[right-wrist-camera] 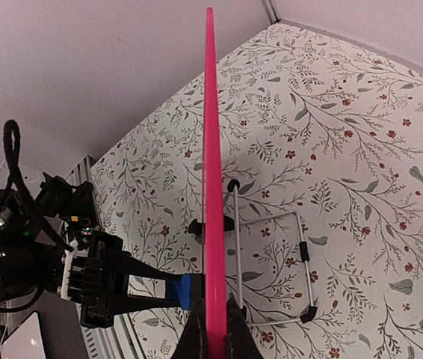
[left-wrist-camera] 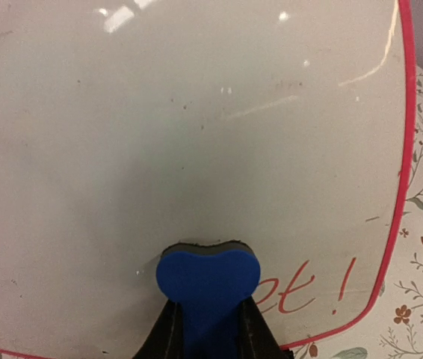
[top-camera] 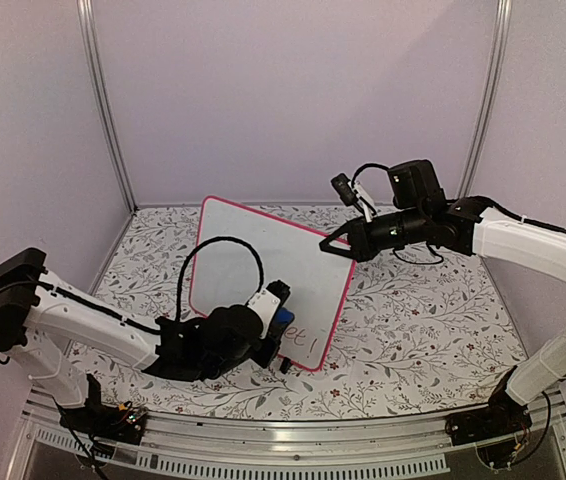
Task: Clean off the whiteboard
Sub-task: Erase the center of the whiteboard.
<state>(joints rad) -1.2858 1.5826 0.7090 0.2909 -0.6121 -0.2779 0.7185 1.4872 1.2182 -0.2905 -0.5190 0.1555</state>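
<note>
The whiteboard stands tilted on the floral table, white with a pink-red frame; red writing "et !" remains near its lower right corner. My left gripper is shut on a blue eraser, whose dark pad presses against the board face just left of the writing. The eraser shows low on the board in the top view. My right gripper is shut on the frame's upper right edge, seen edge-on. From that wrist the eraser shows touching the board's left face.
A wire stand with black feet props the board from behind. The table has a floral cover. Pale walls and metal posts enclose the back and sides. An aluminium rail runs along the near edge.
</note>
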